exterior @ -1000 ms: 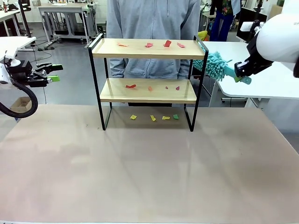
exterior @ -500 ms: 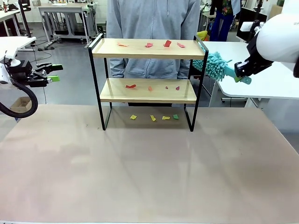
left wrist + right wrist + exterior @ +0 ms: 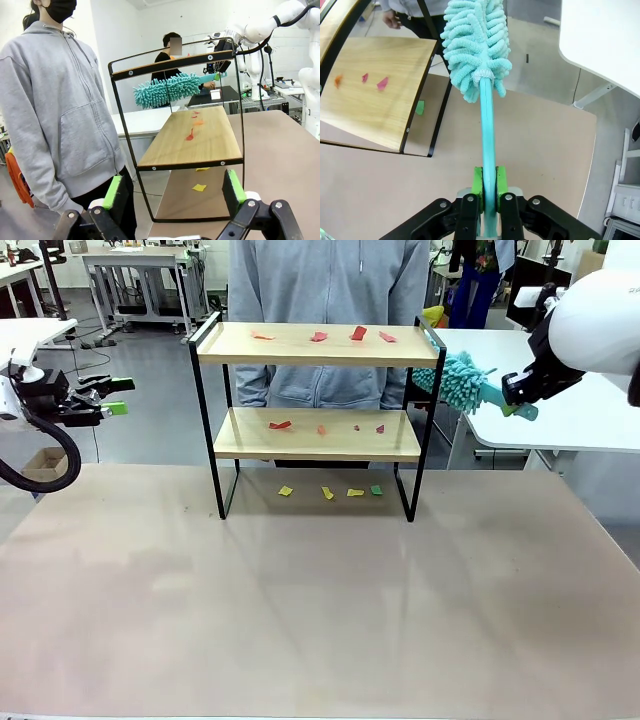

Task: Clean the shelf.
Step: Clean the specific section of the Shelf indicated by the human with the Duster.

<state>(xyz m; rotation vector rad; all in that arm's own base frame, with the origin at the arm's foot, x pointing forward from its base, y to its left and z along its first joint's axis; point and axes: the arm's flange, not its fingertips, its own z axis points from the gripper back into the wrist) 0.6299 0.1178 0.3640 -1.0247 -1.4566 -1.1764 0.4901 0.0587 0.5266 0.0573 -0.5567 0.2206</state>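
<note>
The shelf (image 3: 310,345) stands at the table's far middle, two wooden boards in a black frame. Red paper scraps (image 3: 358,333) lie on its top board, more scraps (image 3: 280,425) on the lower board (image 3: 200,142), and yellow and green scraps (image 3: 328,493) on the table beneath. My right gripper (image 3: 518,392) hovers right of the shelf at top-board height, shut on the handle of a teal fluffy duster (image 3: 476,45) whose head (image 3: 452,383) points at the shelf's right end. My left gripper (image 3: 118,396) hangs open far left of the shelf, its green pads (image 3: 113,192) wide apart.
A person in a grey hoodie (image 3: 325,280) stands right behind the shelf. A white table (image 3: 560,410) sits behind my right arm. The tan tabletop (image 3: 300,610) stretches in front of the shelf.
</note>
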